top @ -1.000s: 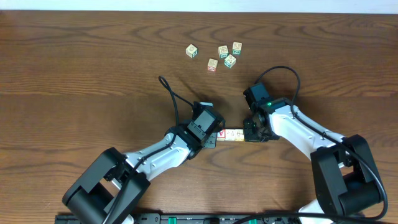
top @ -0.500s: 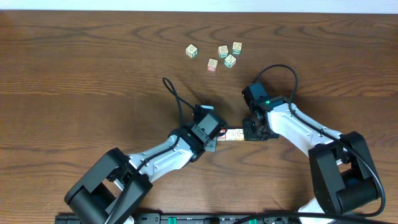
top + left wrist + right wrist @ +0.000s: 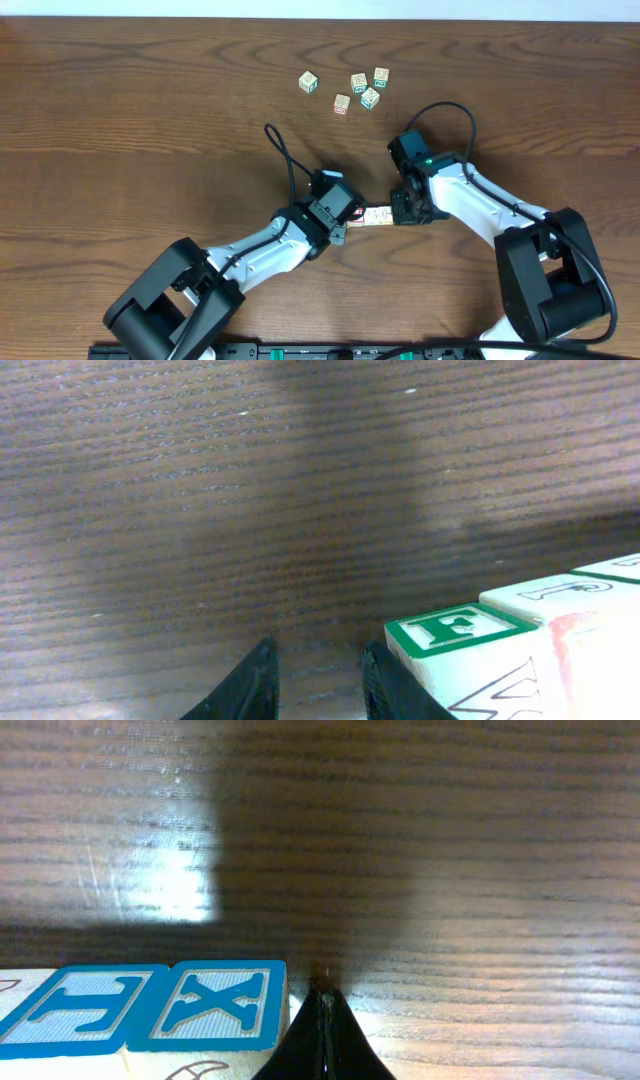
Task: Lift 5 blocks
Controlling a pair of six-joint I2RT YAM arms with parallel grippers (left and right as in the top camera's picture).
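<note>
A: Status?
B: The row of blocks (image 3: 375,215) spans the gap between both arms, on the worktop (image 3: 120,120). Left end effector (image 3: 320,665): fingers apart, empty, beside one end. Right end effector (image 3: 322,1020): fingers together, at the other end.
A: Hazard?
B: Uneven end pressure would likely buckle and scatter the row.

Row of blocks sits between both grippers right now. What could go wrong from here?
1. The row of blocks appears pinched only at its ends; it may buckle in the middle.
2. The left gripper stands open, so the green E block leans on one finger's outer side and may slip off.
3. The shut right gripper meets the X block with a narrow tip only.
</note>
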